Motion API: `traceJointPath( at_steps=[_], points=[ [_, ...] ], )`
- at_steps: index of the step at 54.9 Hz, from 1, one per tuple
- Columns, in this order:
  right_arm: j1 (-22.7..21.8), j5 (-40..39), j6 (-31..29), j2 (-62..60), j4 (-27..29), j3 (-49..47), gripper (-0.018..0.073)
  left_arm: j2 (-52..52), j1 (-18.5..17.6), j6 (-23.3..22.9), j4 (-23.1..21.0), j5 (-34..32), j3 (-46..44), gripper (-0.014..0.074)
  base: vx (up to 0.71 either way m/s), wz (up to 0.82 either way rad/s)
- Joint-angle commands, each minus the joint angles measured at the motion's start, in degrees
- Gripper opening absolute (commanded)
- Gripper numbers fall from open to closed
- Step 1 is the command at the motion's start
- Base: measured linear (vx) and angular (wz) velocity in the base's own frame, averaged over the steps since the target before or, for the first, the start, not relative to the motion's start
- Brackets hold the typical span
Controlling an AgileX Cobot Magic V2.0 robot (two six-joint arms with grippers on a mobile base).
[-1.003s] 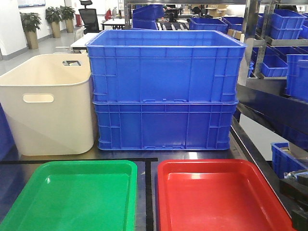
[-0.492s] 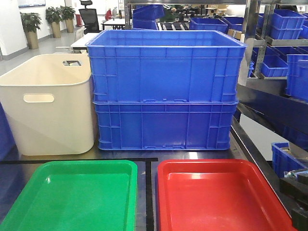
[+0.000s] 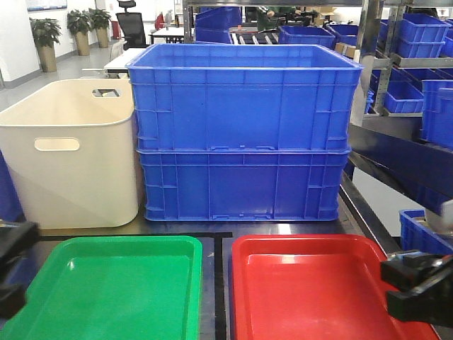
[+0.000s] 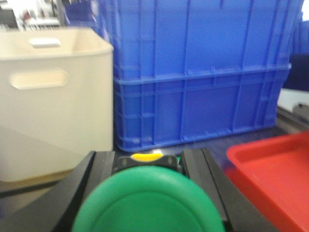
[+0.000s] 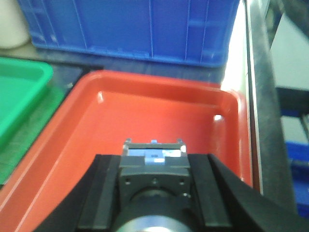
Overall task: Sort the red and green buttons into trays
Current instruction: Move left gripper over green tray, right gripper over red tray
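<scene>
Two shallow trays lie side by side on the dark desk [image 3: 216, 230] in the front view: the green tray [image 3: 113, 283] on the left and the red tray [image 3: 318, 290] on the right, and we see nothing in either. Behind them stand two stacked blue crates [image 3: 244, 131] and a cream tub [image 3: 71, 152]; their contents are hidden from us. At the frame edges we make out the left claw [image 3: 10, 273] and the right claw [image 3: 417, 283], both dark and partly cut off. From the left wrist view, we see the left claw clamped on the green button [image 4: 147, 200], its yellow body peeking above the cap. From the right wrist view, the right claw grips the dark grey button [image 5: 153, 176] above the red tray's floor.
</scene>
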Motion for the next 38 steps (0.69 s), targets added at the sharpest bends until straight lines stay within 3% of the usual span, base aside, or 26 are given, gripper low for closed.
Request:
traceJointPath(
  at_steps=[1, 16, 28, 38],
  points=[
    [0.1, -8.1, -2.2, 4.1, 0.6, -2.9, -0.0009, 5.9, -1.7, -0.5, -0.3, -7.2, -4.4, 0.0, 0.0, 0.0],
    [0.1, -15.5, -2.5, 16.0, 0.6, -2.9, -0.0008, 25.8, -4.2, -0.5, -0.3, -16.6, -9.0, 0.0001, 0.0, 0.0],
    [0.1, -14.7, -2.3, 20.3, 2.4, -2.9, 0.0012, 32.5, -4.3, -0.5, -0.3, -16.9, -9.0, 0.0011, 0.0, 0.0],
    [0.1, -14.5, -2.3, 22.2, 7.8, -2.9, 0.0092, 34.7, -4.3, -0.4, -0.3, -16.9, -9.0, 0.0092, 0.0, 0.0]
  ],
)
